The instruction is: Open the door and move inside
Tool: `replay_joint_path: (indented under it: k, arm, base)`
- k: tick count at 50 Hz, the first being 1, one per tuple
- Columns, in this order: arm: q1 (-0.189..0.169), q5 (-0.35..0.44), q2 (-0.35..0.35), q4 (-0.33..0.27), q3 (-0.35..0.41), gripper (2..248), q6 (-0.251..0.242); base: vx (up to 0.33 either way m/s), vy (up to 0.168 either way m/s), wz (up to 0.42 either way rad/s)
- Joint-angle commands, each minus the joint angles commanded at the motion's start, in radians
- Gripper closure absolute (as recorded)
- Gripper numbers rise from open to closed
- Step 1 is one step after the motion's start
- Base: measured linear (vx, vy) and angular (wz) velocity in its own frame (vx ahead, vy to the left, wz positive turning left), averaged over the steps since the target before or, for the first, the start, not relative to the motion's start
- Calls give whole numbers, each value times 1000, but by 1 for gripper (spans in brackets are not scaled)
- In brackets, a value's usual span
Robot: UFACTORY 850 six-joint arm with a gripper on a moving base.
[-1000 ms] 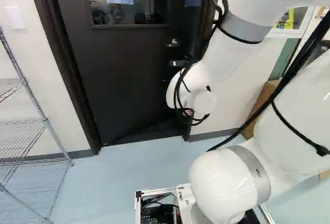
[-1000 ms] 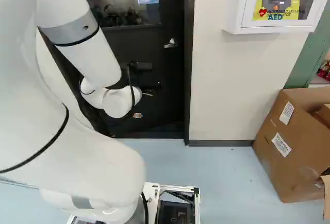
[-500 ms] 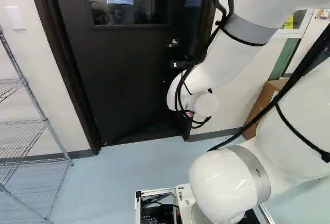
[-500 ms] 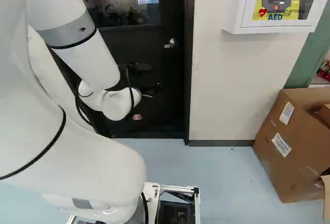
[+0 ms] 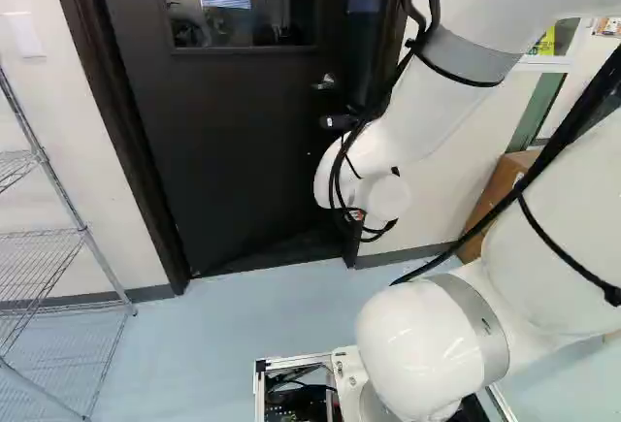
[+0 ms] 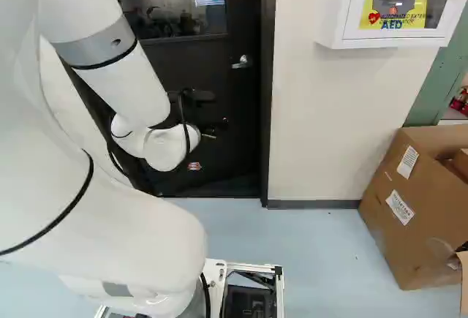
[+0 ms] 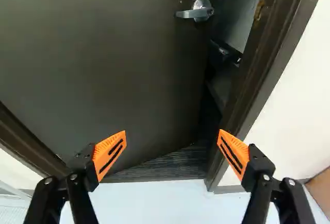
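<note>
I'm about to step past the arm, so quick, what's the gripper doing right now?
Gripper: open, fingers wide apart, holding nothing.

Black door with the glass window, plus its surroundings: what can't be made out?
Beyond the black door: wrist view, mostly hidden by the door itself.
Behind its glass window: left base view, reflections obscure it.
Brown cardboard box, right side: right base view, cut off by edge.
Silver wire shelf, left end: left base view, cut off by edge.
</note>
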Motion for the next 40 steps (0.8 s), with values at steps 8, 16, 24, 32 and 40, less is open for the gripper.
replay_joint_path:
  k: [8,16,24,32,40]
  arm:
    - [0,0,0,0,0,3,0]
    - [0,0,0,0,0,3,0]
    - [0,0,0,0,0,3,0]
    - [0,0,0,0,0,3,0]
    - [0,0,0,0,0,3,0]
  base:
    - [119,2,-17]
    - [167,17,-26]
    - [186,67,-36]
    - [166,89,-32]
    - [132,114,-24]
